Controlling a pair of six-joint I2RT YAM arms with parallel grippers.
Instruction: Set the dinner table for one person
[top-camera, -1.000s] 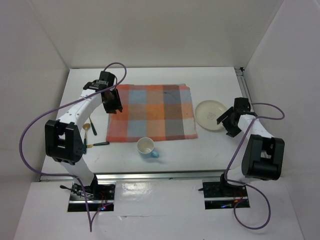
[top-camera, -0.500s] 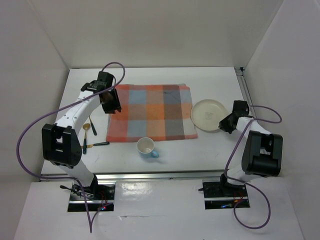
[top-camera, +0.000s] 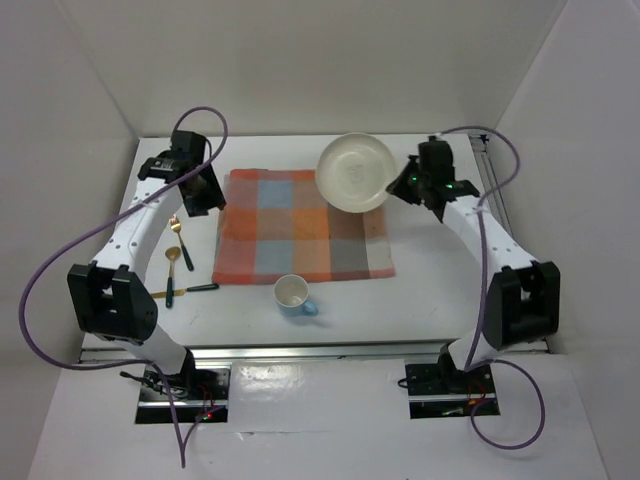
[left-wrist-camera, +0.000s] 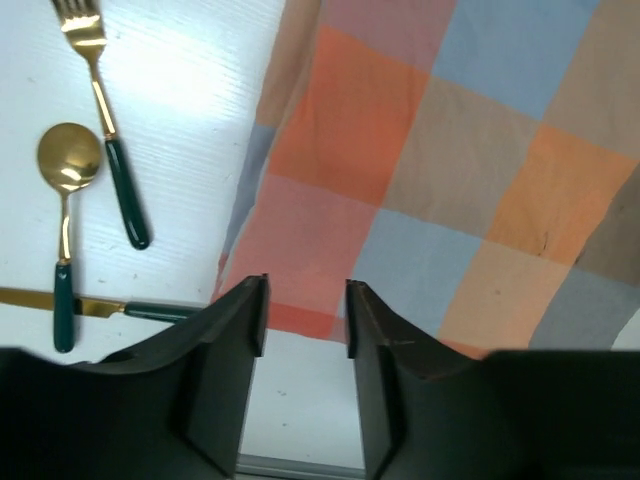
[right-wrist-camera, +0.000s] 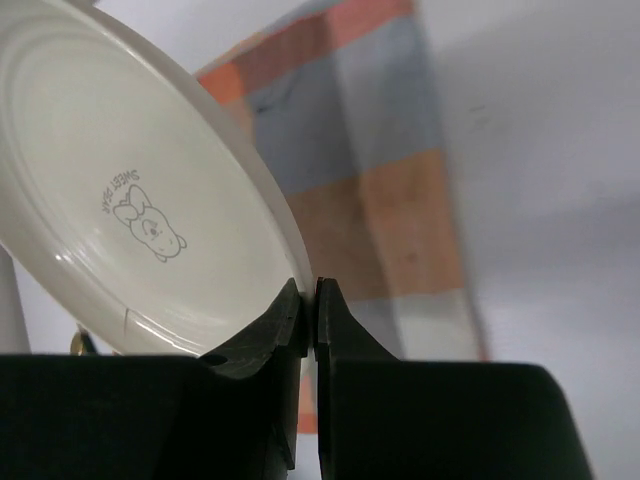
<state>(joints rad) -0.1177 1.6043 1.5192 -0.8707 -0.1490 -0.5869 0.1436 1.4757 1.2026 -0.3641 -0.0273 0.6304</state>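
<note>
Overhead, the white tabletop (top-camera: 430, 290) fills the floor of the enclosure, with aluminium rails along its near and right edges and both arm bases bolted at its near edge. An orange, grey and blue checked cloth mat (top-camera: 300, 230) lies flat near its middle.

The right end effector (top-camera: 393, 186) is clamped on the rim of a cream plate (top-camera: 356, 172). It holds the plate tilted in the air over the far right corner of the mat. From the right wrist, the two fingers pinch the plate's edge between them. The plate's face carries a small printed bunny under a line of lettering too small to read.

The left end effector (top-camera: 205, 195) hangs at the far left corner of the mat. Its jaws are partly apart with nothing between them. In the left wrist view they straddle the mat's edge, with bare tabletop showing in the gap.

To the left of the mat, on the tabletop, lie a gold fork (top-camera: 183, 245), a gold spoon (top-camera: 172, 270) and a gold knife (top-camera: 190, 290), all with dark green handles. The fork and spoon point away from the arm bases and the knife lies crosswise just nearer.

A cup (top-camera: 292, 293), white inside and blue outside, stands upright just beside the mat's near edge, its handle turned toward the near right.
</note>
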